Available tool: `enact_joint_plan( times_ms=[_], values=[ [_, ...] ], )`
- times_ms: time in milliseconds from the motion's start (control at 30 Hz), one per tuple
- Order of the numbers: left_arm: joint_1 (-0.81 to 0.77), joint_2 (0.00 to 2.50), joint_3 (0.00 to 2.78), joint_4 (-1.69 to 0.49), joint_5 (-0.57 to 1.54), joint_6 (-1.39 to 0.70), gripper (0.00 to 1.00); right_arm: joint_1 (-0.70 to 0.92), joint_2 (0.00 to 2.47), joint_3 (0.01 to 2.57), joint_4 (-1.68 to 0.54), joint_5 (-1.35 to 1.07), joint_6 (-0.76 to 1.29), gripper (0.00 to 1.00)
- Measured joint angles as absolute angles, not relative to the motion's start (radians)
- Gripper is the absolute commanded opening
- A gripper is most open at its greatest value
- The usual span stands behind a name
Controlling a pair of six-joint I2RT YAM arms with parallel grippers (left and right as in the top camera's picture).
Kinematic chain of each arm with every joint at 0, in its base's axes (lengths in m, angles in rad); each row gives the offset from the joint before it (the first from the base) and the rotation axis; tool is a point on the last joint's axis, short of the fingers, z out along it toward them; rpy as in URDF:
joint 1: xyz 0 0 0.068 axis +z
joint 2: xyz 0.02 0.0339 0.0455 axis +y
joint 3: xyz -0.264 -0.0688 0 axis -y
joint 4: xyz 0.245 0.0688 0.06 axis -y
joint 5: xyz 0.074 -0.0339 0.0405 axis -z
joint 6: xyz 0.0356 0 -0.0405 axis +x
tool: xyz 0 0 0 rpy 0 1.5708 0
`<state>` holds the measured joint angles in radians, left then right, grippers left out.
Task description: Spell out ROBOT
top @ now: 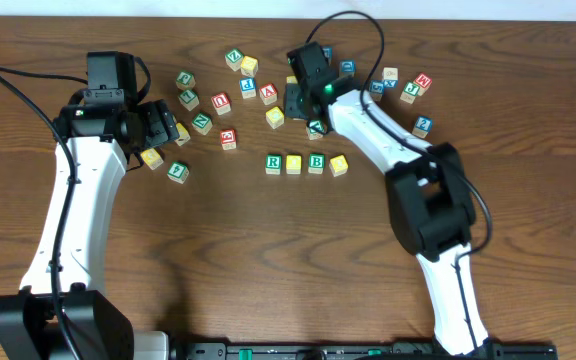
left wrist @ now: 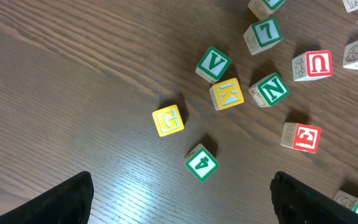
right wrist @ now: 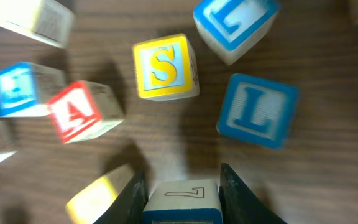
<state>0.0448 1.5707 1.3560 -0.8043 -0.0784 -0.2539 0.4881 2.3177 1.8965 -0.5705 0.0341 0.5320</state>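
Currently my right gripper (right wrist: 182, 185) pinches a pale wooden cube with a blue lower edge (right wrist: 182, 200), its letter unreadable, near a yellow S block (right wrist: 165, 67). My left gripper (left wrist: 182, 200) has its fingers spread wide, holding nothing. A row of four wooden letter cubes (top: 305, 164) sits mid-table

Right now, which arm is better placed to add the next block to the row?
Right: its tool grips a block near the row; the left tool is open, farther away.
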Motion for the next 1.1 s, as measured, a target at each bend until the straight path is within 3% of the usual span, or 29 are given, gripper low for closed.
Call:
enact_joint_plan(
  times_ms=[333,600,1100],
  values=[
    [0.045,1.571,1.356,-0.804,-0.081,-0.254,0.90,0.418,1.972,1.902,-0.883,0.034,0.507,0.25],
    [0.045,1.571,1.356,-0.794,-0.082,-0.254,0.90,0.358,1.924,1.884,-1.134,0.038,0.477,0.23],
    [0.045,1.571,1.356,-0.788,-0.082,-0.254,0.90,0.354,1.930,1.468,-0.839,0.038,0.457,0.30]
  ],
)
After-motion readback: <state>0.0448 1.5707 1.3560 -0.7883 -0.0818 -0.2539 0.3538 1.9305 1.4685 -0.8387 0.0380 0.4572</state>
